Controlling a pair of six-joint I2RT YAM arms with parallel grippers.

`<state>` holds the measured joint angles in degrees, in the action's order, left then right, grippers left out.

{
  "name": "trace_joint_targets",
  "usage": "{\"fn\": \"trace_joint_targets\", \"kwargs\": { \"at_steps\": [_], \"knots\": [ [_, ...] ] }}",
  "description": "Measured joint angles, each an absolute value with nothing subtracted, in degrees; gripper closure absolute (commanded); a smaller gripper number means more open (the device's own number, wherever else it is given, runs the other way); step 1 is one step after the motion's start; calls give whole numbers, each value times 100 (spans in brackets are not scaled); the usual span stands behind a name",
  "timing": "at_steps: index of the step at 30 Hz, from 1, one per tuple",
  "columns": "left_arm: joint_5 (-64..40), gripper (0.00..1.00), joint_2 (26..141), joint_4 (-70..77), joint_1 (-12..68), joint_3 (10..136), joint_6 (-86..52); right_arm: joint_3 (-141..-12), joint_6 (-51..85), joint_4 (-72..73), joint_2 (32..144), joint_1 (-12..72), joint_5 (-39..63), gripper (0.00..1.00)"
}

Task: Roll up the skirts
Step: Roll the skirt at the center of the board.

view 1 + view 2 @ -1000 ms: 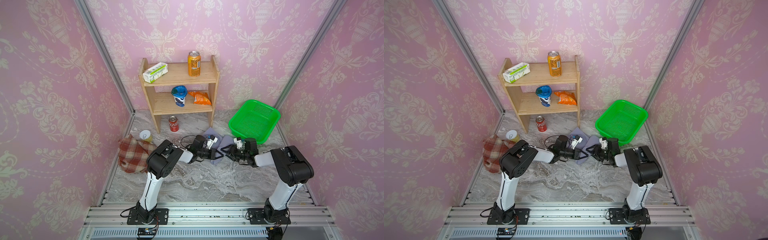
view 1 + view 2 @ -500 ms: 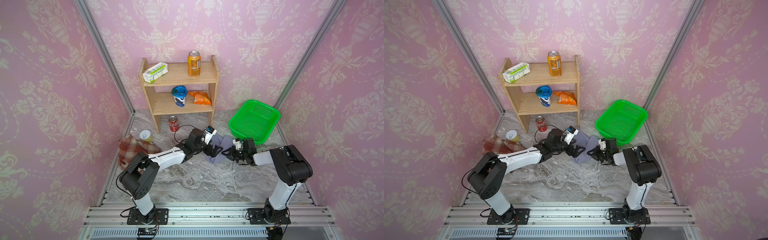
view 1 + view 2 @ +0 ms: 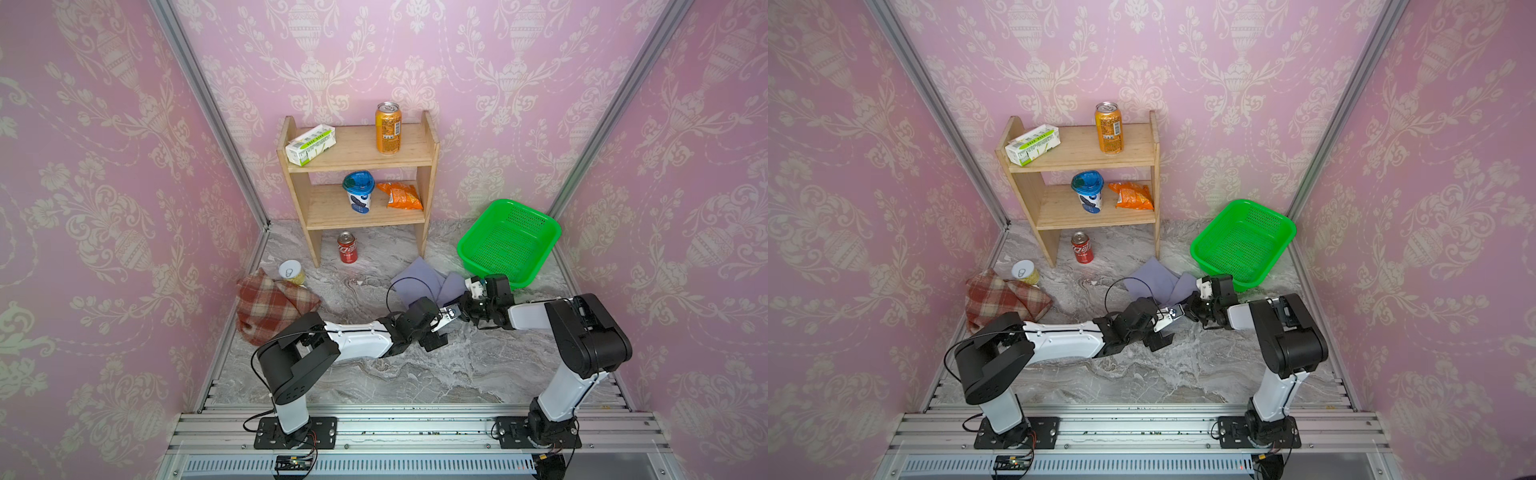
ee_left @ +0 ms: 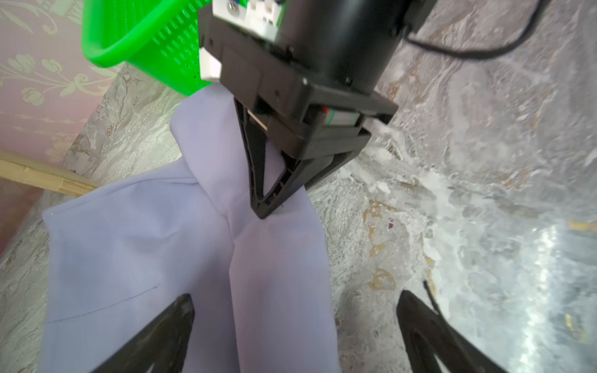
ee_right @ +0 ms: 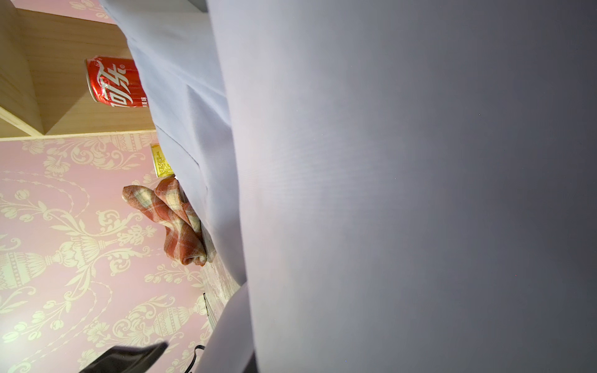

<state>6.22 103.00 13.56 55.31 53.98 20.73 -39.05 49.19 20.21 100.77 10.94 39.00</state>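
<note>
The lavender-grey skirt (image 3: 419, 276) (image 3: 1152, 282) lies crumpled on the marble floor in front of the green basket. In the left wrist view my right gripper (image 4: 261, 210) is shut to a point, pinching a fold of this skirt (image 4: 145, 242). The same cloth (image 5: 387, 161) fills most of the right wrist view. My left gripper (image 4: 295, 310) stands wide open just over the skirt's near edge, holding nothing, right in front of my right gripper (image 3: 463, 307). The plaid skirt (image 3: 270, 305) (image 3: 1000, 299) lies bunched by the left wall.
The green basket (image 3: 478, 224) (image 3: 1212, 226) stands at the back right, close behind the right gripper. A wooden shelf (image 3: 357, 158) with a can, box, cup and snack bag stands at the back. A red can (image 3: 347, 248) and a yellow can (image 3: 291, 272) stand on the floor.
My left gripper opened, swung out over the skirt, then drew back toward the front beside the right gripper. My right gripper closed on the lavender skirt and stayed in place.
</note>
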Motion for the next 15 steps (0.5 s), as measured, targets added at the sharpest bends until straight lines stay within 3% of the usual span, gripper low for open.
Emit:
{"fn": "trace_joint_targets", "kwargs": {
  "at_steps": [6,8,9,15],
  "knots": [
    [961,8,10864,1293,5655,5653,2307,-3905,4904,1905,10031,1094,3913,89],
    [1157,16,10989,1315,5686,5798,2351,-3905,4877,1859,10025,1092,3918,90],
    [1264,21,11041,1317,5690,5852,2373,-3907,4858,1846,10025,1094,3918,90],
    [1837,75,11231,1313,5693,5966,2506,-3907,4777,1717,9950,1090,3931,89]
  ]
}}
